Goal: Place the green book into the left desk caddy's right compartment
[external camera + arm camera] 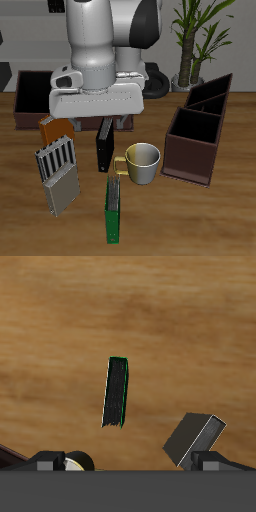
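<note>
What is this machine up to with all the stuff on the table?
A robot arm hangs over a wooden table, its gripper above the black book and holding nothing. The green book it is meant to fetch stands untouched near the table's front edge, beside a mug. The left desk caddy waits beyond the mug. The jaws are open.

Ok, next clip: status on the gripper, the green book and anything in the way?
Gripper high above the table, holding nothing; open. Green book upright near the front edge, untouched. Mug sits between book and left desk caddy.
</note>
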